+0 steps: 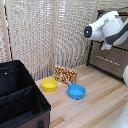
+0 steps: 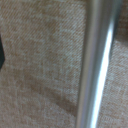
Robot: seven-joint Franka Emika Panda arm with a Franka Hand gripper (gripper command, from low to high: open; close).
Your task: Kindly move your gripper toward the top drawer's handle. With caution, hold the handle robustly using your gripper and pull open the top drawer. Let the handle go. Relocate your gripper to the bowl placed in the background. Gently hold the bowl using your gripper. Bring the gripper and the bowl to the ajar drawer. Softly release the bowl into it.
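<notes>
The wrist view is filled by the top drawer's grey-brown front [image 2: 40, 75], seen from very close. The handle [image 2: 96, 65], a slim silver bar, crosses it. A dark finger [image 2: 1, 52] shows only at the picture's edge, apart from the bar, and nothing grips the bar. In the exterior view the white arm [image 1: 102, 27] reaches to the brown dresser [image 1: 107, 62] at the exterior view's right, with the gripper [image 1: 107, 46] against its front. The yellow bowl [image 1: 48, 84] rests on the wooden table [image 1: 95, 107], far from the gripper.
A blue bowl [image 1: 76, 91] sits beside the yellow one. Behind them stands a small patterned box [image 1: 65, 75]. A large open black bin [image 1: 20, 97] fills the exterior view's lower left. A pale woven screen stands at the back.
</notes>
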